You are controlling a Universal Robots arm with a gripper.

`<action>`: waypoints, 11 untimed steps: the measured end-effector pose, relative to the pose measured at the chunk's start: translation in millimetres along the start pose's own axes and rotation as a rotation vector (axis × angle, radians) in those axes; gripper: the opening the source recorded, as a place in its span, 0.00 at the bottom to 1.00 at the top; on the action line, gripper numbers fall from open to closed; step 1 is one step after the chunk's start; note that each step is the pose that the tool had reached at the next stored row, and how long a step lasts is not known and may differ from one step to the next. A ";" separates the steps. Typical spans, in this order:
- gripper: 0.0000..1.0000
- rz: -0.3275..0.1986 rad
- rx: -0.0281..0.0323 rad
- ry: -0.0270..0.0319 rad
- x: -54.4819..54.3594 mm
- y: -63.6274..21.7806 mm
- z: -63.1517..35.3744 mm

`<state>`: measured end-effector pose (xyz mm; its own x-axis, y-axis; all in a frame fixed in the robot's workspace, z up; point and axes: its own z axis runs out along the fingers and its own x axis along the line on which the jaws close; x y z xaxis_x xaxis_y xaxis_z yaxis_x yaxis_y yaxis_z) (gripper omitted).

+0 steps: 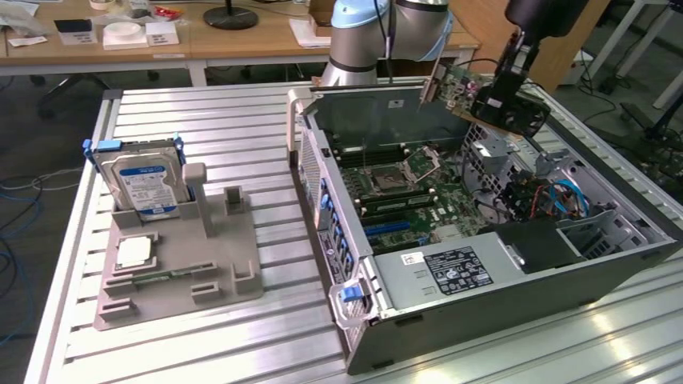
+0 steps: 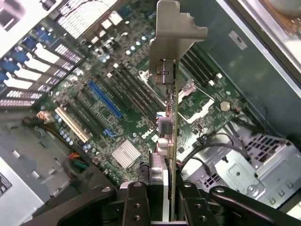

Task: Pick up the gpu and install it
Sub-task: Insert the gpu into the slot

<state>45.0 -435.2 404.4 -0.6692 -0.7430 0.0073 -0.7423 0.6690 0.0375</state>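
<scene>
The gpu (image 2: pixel 172 94), grasped edge-on by the hand (image 2: pixel 164 202) above the motherboard (image 2: pixel 136 52), should in my judgement be lined up parallel with the blue slot (image 2: pixel 104 99).

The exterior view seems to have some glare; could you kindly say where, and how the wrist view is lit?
Exterior view: bright glare streaks on the ribbed silver metal table, near the dark grey computer case; wrist view: the silver bracket of the green gpu card catches light, the black gripper lies dark.
</scene>
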 end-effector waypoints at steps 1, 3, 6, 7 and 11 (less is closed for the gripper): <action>0.28 -0.018 0.0001 0.0006 0.0 0.0 0.4; 0.28 -0.054 0.0004 0.0020 0.0 0.0 1.0; 0.28 -0.109 0.0007 0.0040 0.0 -0.1 2.3; 0.28 -0.127 0.0009 0.0047 0.0 -0.1 2.5; 0.28 -0.199 0.0015 0.0074 0.0 -0.1 3.5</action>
<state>45.0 -435.2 400.9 -0.5091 -0.8607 0.0073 -0.8600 0.5090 0.0375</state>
